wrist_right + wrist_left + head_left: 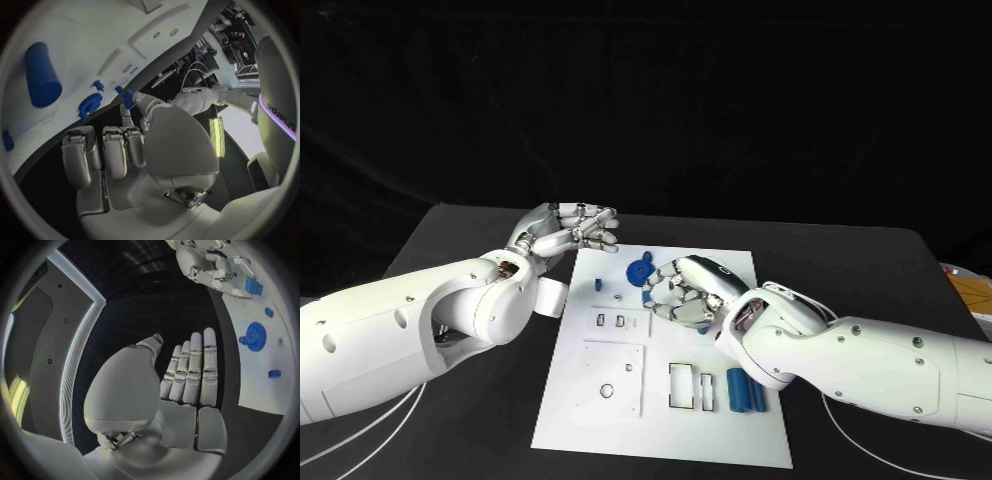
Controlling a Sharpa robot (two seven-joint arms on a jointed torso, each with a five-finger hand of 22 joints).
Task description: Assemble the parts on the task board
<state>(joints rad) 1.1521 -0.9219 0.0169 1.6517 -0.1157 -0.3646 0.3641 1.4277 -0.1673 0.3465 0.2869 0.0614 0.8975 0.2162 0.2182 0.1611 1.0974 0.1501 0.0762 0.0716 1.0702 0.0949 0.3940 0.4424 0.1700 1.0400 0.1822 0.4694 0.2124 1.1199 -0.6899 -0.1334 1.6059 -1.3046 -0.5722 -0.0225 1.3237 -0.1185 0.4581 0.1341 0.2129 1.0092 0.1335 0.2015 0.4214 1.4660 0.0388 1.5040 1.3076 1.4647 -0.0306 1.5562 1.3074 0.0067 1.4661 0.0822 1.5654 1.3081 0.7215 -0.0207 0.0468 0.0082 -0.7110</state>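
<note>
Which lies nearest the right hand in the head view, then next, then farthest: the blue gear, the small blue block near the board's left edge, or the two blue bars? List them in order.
1. Blue gear: just beside the right hand, on its left.
2. Small blue block: past the gear, toward the left edge of the board.
3. Two blue bars: toward the board's near right corner.

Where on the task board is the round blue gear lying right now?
In the head view the blue gear lies near the far end of the white task board, just left of the right robot hand.
</note>
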